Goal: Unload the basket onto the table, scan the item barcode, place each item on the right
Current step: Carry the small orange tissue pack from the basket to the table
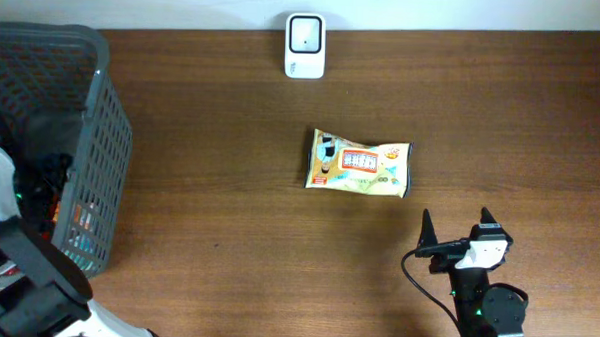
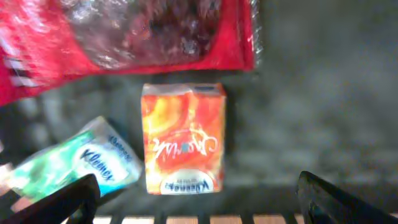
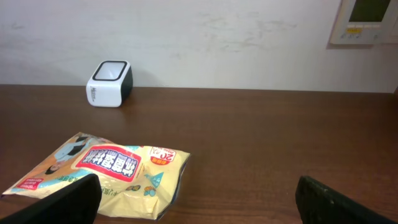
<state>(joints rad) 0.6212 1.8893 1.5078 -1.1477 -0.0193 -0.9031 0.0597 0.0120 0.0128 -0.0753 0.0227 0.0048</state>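
Left tool (image 2: 198, 196) released inside basket (image 1: 91, 131); right tool (image 1: 456, 220) released, open table (image 1: 228, 216) between it and packet (image 1: 359, 164).

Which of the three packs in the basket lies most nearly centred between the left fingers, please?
The orange pack, square-on in the middle; the green Kleenex pack lies tilted off to one side, and the red bag farther off.

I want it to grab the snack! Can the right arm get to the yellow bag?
Probably yes. The right gripper is open and faces the bag, with only bare table between them.
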